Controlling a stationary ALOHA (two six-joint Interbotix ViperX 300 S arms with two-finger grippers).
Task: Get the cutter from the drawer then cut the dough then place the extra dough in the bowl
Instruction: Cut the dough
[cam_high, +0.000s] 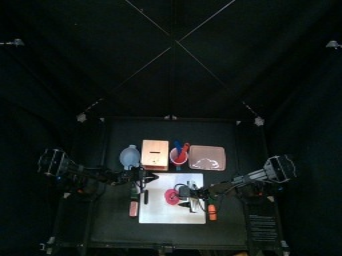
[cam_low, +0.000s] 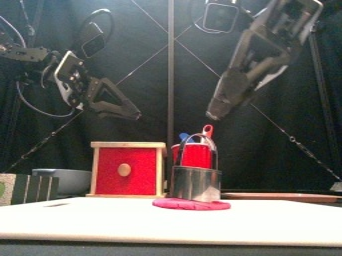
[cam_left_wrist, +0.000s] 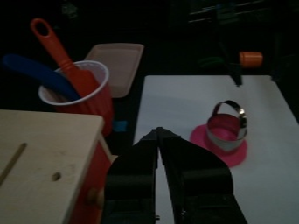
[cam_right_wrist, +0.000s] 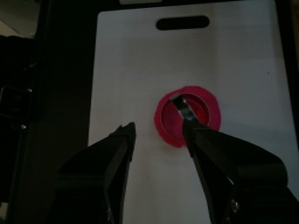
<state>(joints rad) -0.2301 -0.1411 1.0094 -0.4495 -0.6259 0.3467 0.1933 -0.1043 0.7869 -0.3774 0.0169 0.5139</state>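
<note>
Cutter (cam_low: 195, 183) on dough (cam_low: 190, 205), right hand (cam_right_wrist: 160, 131) above (jaws parted, clear).

Top overhead, front table-level (near); both share dough (cam_low: 191, 206).

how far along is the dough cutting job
Done: the cutter is out of the wooden box and sits on the dough on the white board. In hand: nothing; the right gripper, jaws open, hovers above it; the left gripper has jaws shut. Left: moving extra dough into the bowl.
</note>
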